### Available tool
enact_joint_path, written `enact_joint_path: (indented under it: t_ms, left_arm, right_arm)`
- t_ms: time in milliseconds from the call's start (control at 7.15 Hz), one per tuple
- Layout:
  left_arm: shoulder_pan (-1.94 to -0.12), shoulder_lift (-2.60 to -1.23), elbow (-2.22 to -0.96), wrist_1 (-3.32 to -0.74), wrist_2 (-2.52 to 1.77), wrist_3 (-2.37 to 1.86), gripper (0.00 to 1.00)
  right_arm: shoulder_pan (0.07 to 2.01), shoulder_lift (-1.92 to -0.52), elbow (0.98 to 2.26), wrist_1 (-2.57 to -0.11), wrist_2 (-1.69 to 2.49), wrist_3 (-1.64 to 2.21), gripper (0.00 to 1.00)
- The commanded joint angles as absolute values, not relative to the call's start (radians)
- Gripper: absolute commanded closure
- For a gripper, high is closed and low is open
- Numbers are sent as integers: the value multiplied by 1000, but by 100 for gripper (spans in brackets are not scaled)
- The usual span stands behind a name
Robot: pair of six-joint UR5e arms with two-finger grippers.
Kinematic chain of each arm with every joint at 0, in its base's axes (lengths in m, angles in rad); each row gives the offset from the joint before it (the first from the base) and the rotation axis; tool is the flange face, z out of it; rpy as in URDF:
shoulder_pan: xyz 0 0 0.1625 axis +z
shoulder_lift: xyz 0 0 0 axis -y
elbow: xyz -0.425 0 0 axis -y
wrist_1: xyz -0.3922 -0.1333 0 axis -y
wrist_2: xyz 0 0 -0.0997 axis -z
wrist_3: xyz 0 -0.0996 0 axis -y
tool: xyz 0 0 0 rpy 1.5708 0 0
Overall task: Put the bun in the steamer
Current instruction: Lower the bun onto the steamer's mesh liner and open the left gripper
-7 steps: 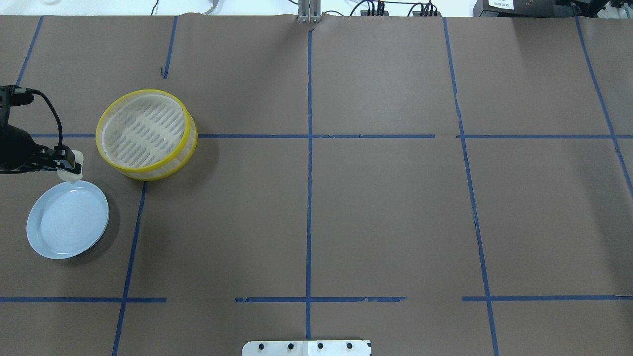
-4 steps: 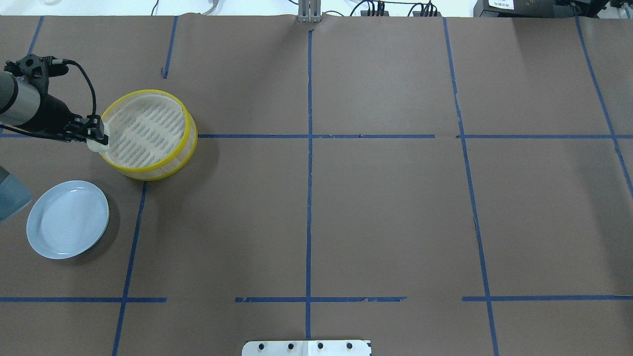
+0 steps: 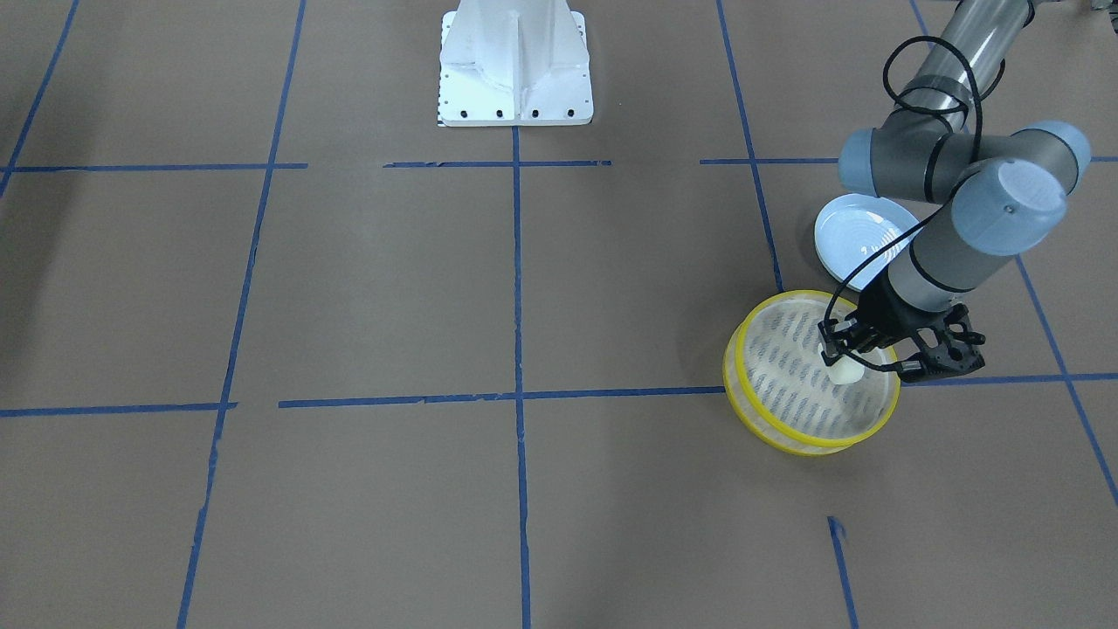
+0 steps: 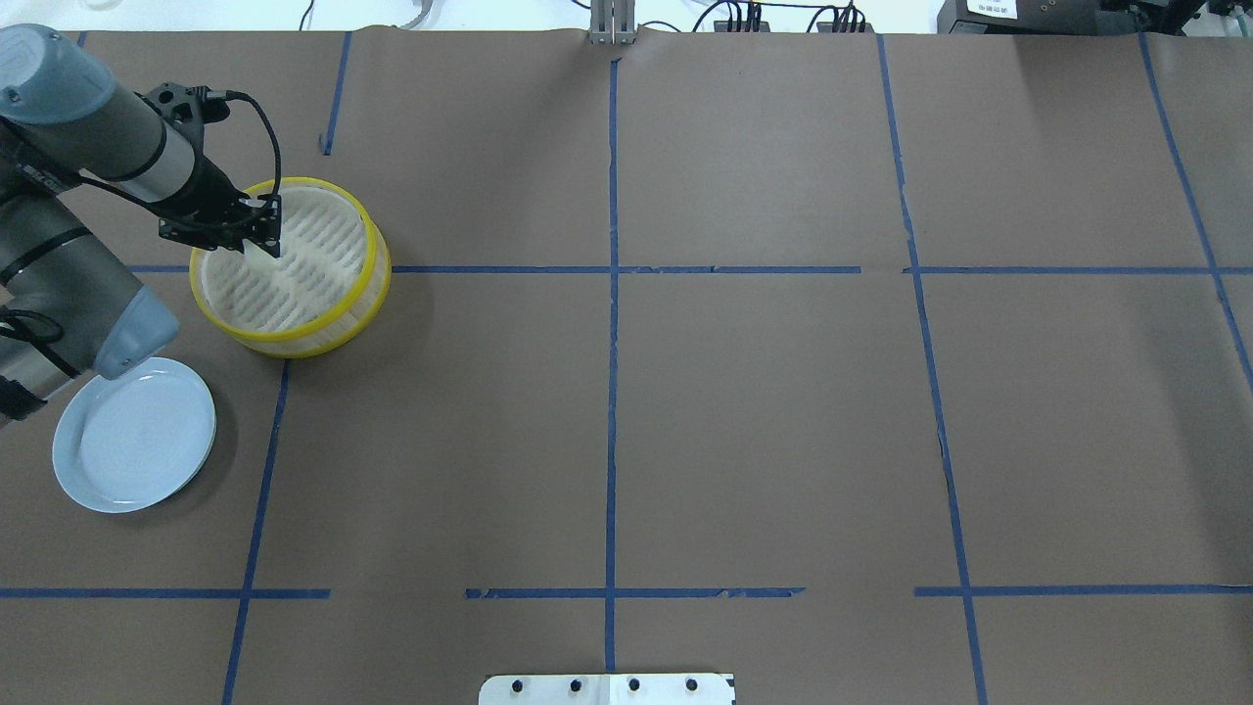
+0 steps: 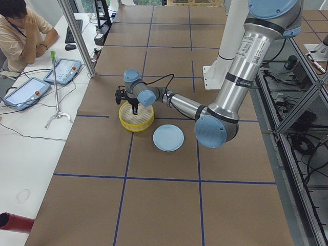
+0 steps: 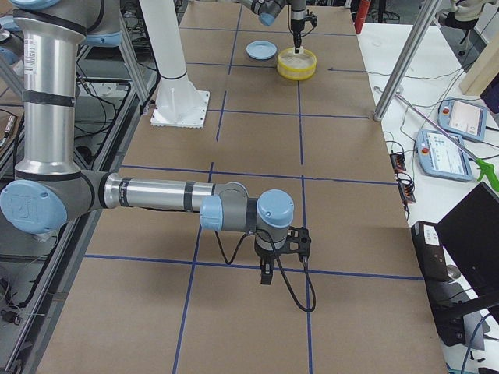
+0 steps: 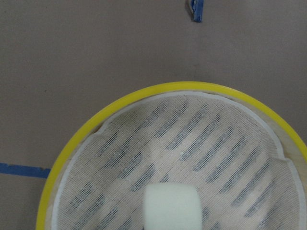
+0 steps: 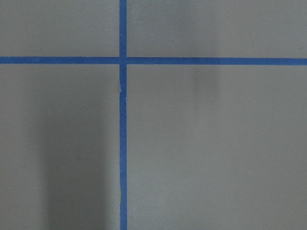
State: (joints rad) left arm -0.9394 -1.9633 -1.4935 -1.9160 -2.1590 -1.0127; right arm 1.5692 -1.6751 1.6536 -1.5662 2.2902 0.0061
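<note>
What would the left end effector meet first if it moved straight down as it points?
The left end effector would likely press its small cream-white bun onto the slotted floor of the round yellow-rimmed steamer basket; depth is unclear.

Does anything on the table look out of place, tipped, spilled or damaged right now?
Nothing is spilled or tipped. The steamer stands level, the left gripper holds the bun over its floor, and the blue plate lies flat. The only oddity is a short stray scrap of blue tape beyond the steamer.
</note>
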Motion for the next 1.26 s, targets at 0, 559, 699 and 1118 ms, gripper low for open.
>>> enact_joint_path:
  t_ms: [0,559,699,1118]
  left_arm:
    - [-896,-1977,-1479,-1917,-2138,-1046,69]
    - [-881,-1976,-1482,-1917,-2137,-1055,68]
    - [-881,-1974,-1482,-1917,-2137,-1055,67]
    - [-881,-1971,-1488,-1911,-2099,-1055,64]
  right_arm:
    - [1569,-1675,1654,-1566,2290,6,0]
    - [1569,-1675,1654,-1566,2290,6,0]
    - [1569,-1675,1654,-1566,2290,6,0]
    - [1569,-1675,1654,-1566,2290,6,0]
